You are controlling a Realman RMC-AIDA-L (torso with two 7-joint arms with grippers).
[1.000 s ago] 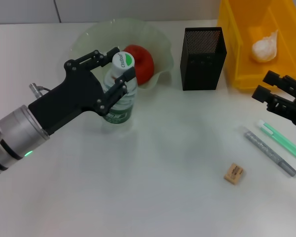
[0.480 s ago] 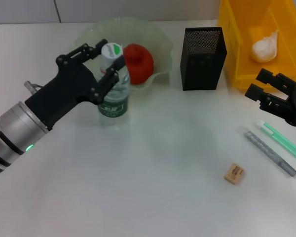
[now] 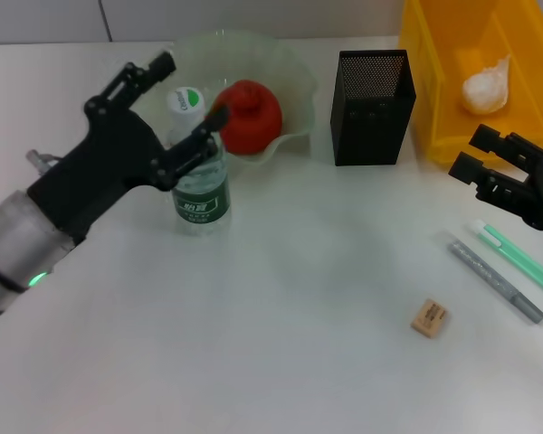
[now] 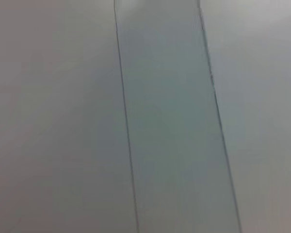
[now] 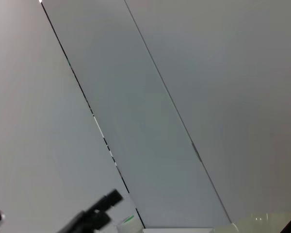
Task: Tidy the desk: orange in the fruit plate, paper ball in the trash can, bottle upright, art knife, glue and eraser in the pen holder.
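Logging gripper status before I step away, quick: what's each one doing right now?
Left gripper: open, fingers either side of the upright bottle.
Right gripper: open, holding nothing, beside the trash can.

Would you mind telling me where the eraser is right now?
In the head view, the eraser lies on the desk toward the robot's right, just left of the grey stick and nearer the robot than the pen holder.

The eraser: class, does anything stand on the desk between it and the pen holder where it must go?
Nothing visible does. The eraser lies alone on bare desk, and the stretch up to the pen holder is open. The two pen-like sticks lie off to the side, below the right gripper.
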